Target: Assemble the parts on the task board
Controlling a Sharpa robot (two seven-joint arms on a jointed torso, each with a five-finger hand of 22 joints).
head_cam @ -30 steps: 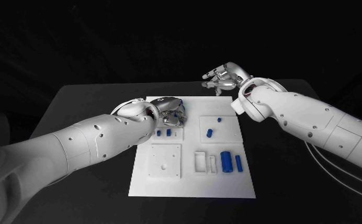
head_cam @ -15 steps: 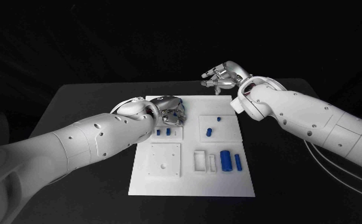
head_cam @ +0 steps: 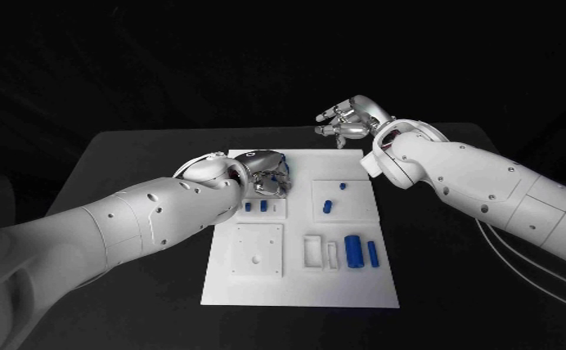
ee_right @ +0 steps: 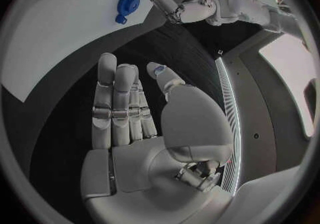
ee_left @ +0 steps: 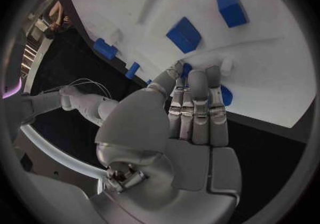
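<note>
The white task board lies in the middle of the table. My left hand hangs low over its far left part. In the left wrist view its fingers lie straight and close together, and a sliver of a small blue part shows between thumb tip and fingertips, as if pinched. A round blue part lies just past the fingertips, with two blue blocks further on. My right hand hovers beyond the board's far right corner, fingers close together and holding nothing.
More blue parts lie on the board: two small ones near my left hand, two in the right middle, and two long cylinders at the near right. A white square plate sits at the near left.
</note>
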